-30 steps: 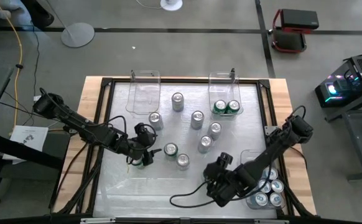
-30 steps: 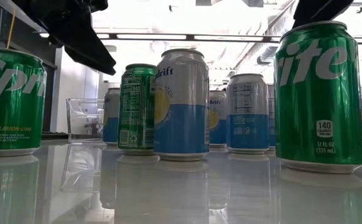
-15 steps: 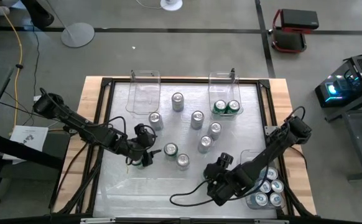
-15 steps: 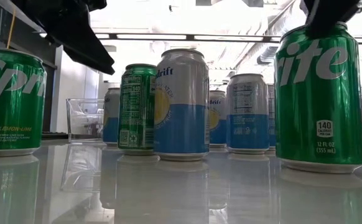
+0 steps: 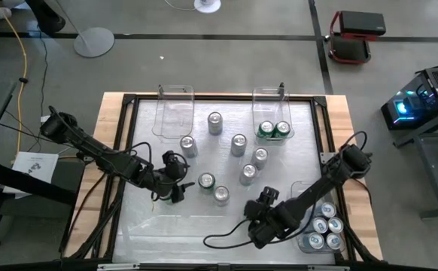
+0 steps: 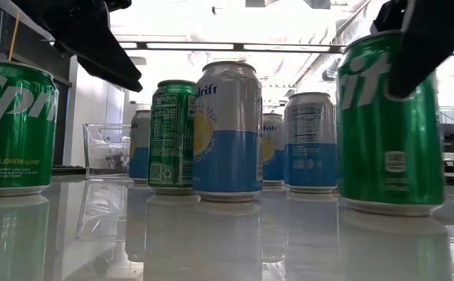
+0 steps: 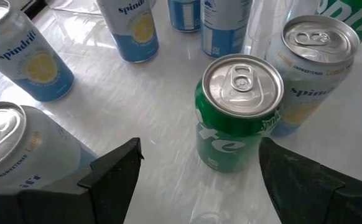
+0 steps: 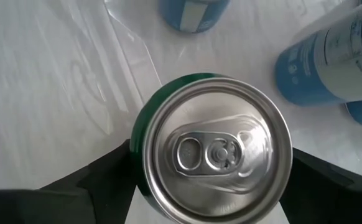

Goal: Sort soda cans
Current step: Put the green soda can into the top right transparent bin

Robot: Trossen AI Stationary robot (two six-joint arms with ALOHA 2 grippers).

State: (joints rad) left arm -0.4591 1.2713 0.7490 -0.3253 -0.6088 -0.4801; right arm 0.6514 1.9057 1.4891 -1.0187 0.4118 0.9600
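Still upright now — green can (image 6: 383, 129), glossy, silver-topped, clamped by right gripper (image 8: 212, 186) at lower centre; left gripper (image 7: 196, 177) spread wide, blue-white cans (image 6: 227, 129) crowd behind.

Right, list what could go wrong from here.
1. The right claw grips the Sprite can near its top. Once lifted, the can could slip or swing into the blue cans behind it.
2. The left claw is open in front of a second green can, with a Spindrift can close against it. Closing may knock that neighbour over.
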